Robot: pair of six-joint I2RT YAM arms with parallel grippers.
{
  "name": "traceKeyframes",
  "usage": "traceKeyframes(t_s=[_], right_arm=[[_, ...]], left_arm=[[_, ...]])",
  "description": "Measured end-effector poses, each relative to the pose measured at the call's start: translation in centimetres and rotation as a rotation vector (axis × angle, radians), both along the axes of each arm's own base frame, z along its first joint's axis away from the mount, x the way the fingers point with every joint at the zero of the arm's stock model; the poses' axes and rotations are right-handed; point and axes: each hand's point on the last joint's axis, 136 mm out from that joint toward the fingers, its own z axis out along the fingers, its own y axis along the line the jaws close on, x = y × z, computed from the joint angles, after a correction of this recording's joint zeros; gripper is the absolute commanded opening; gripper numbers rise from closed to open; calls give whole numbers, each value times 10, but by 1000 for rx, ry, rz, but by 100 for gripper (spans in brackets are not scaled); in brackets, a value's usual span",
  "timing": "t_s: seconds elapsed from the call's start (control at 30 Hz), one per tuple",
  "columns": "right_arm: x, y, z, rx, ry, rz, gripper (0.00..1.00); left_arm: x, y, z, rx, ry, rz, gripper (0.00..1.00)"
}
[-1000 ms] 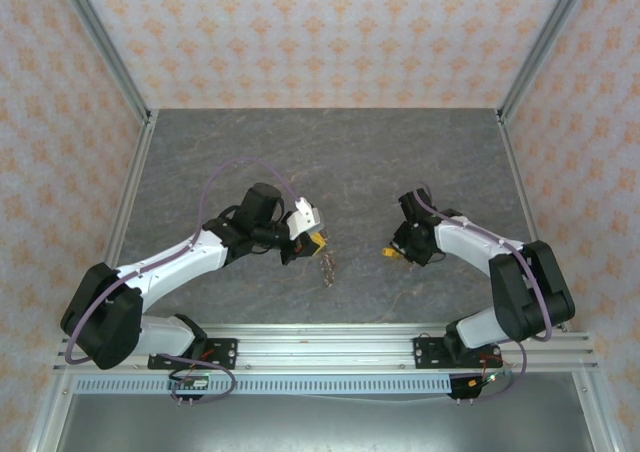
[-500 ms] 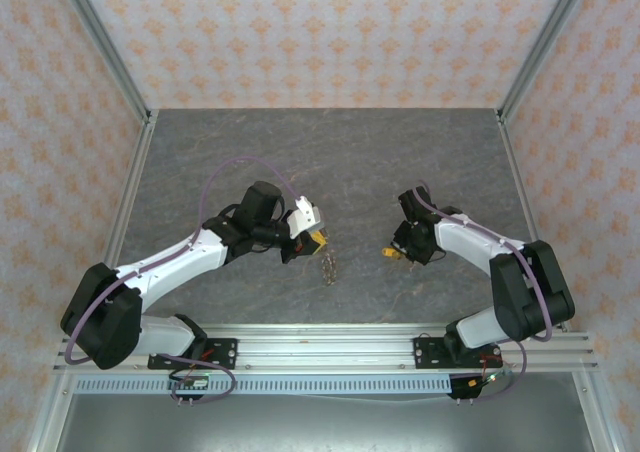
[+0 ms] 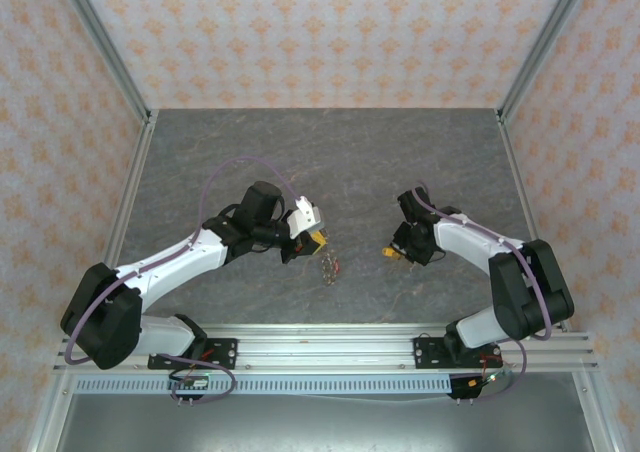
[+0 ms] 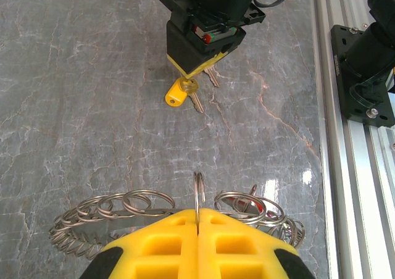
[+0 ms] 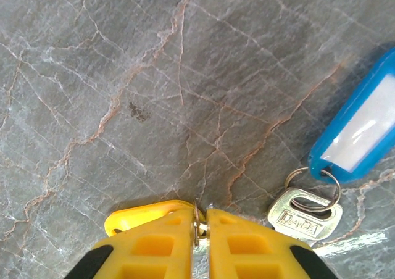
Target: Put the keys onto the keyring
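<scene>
Well above the desk (image 3: 400, 152), left fingers (image 4: 157, 242) clamp one upright loop of the keyring (image 4: 133, 204); right fingers (image 5: 154, 239) are part open around the yellow key (image 4: 182, 94). Advice: bring its hole squarely onto the loop's end, slowly.

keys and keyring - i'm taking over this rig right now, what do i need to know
Left gripper: shut on one upright loop of the keyring; its other linked loops hang in the air.
Right gripper: part open around the yellow key, low over the table, facing the left gripper across a gap.
Blue key: flat on the table beside the right gripper.
Done: keyring gripped.
Left: only the red key threaded yet; probably yellow first, then blue.
</scene>
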Motion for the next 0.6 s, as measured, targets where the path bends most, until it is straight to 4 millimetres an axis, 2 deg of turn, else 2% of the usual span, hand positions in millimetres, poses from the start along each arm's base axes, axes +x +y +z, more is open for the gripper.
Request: traceKeyframes(t_s=[0.6], right_arm=[[1, 0, 1, 1, -3, 0, 11]], left_arm=[[0, 0, -2, 5, -4, -6, 0]])
